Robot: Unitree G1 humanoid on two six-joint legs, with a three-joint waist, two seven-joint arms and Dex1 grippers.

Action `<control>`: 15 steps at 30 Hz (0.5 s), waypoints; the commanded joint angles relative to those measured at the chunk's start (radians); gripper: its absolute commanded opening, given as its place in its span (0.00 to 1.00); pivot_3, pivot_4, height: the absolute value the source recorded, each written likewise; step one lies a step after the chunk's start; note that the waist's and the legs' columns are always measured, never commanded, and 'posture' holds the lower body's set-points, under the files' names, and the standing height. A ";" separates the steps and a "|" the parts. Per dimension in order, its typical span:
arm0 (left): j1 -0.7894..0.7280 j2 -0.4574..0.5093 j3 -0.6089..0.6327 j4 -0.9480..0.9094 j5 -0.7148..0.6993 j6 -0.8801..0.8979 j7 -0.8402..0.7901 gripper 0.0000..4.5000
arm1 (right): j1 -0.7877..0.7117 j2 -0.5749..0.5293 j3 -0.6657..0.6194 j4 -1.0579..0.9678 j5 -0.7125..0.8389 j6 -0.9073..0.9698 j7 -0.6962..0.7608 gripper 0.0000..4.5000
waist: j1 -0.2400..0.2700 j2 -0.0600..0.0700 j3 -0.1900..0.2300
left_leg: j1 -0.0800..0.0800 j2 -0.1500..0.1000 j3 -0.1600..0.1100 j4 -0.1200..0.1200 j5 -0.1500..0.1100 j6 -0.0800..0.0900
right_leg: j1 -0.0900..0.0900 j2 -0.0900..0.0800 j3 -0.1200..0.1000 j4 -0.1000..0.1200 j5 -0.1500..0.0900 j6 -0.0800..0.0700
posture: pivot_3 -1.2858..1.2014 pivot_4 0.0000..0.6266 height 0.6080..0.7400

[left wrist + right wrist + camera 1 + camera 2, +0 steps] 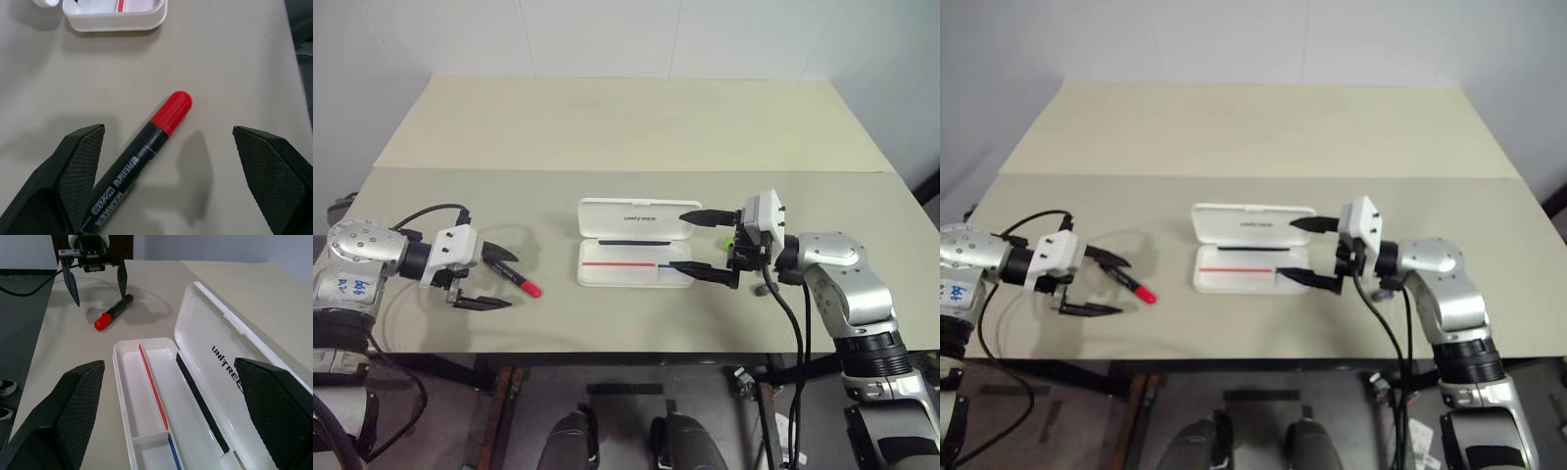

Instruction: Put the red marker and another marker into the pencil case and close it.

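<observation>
Left wrist view | red marker [146,147] tail cut off | green marker [728,241] out of view

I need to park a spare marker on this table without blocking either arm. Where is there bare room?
The far half of the table, beyond the open pencil case, is bare. So is the front strip between the red marker and the case. It is crowded around the left gripper straddling the red marker, and at the case's right end, where the right gripper and the green marker sit.
</observation>
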 commanded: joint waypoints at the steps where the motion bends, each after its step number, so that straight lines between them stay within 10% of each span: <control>1: -0.041 -0.012 -0.016 0.047 0.018 -0.040 -0.054 0.99 | 0.014 -0.022 -0.039 -0.056 0.028 0.005 -0.008 1.00 | 0.001 0.000 0.000 | 0.000 0.000 0.000 0.000 0.000 0.000 | 0.000 0.000 0.000 0.000 0.000 0.000 | 0.52 0.24 1.00; 15: -0.159 -0.123 -0.107 0.277 0.109 -0.122 -0.047 0.99 | 0.044 -0.040 -0.053 -0.117 0.042 0.031 -0.035 1.00 | 0.001 0.000 0.000 | 0.000 0.000 0.000 0.004 0.000 0.001 | 0.001 0.000 -0.001 0.001 0.000 0.000 | 0.52 0.24 1.00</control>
